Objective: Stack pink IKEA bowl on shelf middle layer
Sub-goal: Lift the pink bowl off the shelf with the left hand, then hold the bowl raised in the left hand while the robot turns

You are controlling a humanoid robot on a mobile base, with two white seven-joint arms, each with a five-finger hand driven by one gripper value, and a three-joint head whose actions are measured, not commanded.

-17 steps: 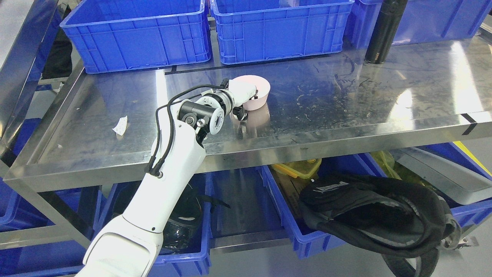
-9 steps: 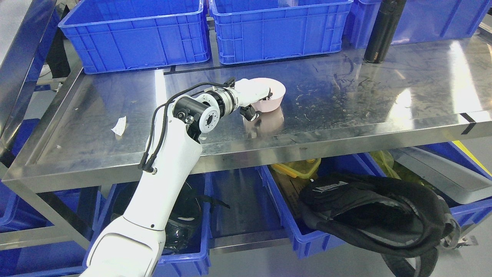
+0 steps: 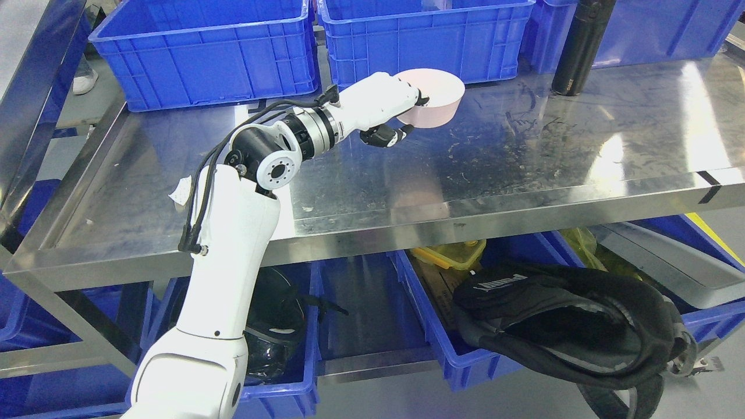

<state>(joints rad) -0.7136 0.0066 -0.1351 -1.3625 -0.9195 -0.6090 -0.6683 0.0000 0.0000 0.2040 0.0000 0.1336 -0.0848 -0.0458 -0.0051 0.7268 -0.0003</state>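
Note:
My left hand (image 3: 407, 113) is shut on the rim of a pink bowl (image 3: 437, 99) and holds it upright, lifted well above the steel shelf (image 3: 524, 157). The fingers reach over the bowl's rim and the dark thumb presses its left side from below. The arm comes in from the lower left and reaches over the middle of the shelf. The bowl's faint reflection shows on the steel below it. My right arm is out of view.
Blue crates (image 3: 204, 52) (image 3: 425, 41) stand along the back of the shelf. A black bottle (image 3: 576, 49) stands at the back right. A scrap of white paper (image 3: 181, 191) lies at the left. Bins with a black bag (image 3: 570, 326) sit on the layer below.
My left hand has lifted the pink bowl off the shelf and carried it up and to the right, toward the back crates.

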